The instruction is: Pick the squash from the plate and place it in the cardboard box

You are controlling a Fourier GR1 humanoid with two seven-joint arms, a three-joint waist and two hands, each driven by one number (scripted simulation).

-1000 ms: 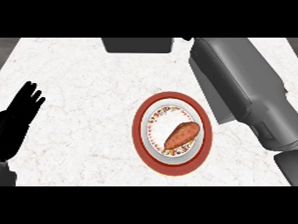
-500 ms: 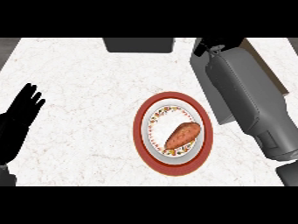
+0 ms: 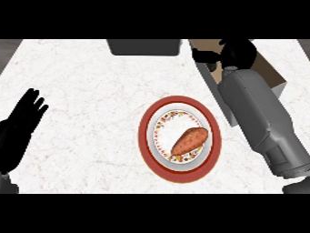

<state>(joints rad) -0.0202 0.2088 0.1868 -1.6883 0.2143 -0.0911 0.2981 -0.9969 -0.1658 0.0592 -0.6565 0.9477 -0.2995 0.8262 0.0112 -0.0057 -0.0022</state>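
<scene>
Head view shows the squash [image 3: 189,141] lying slantwise on the red-rimmed plate [image 3: 144,136], lower middle of the frame, with nothing touching it. Upper right, the right hand [image 3: 230,52] hangs over the cardboard box [image 3: 270,73], clenched or released I cannot tell, while the left hand [image 3: 19,125] rests released at the left edge. For a clean pick, the right hand should probably descend to the plate and close across the squash's narrow width, not its length.
</scene>
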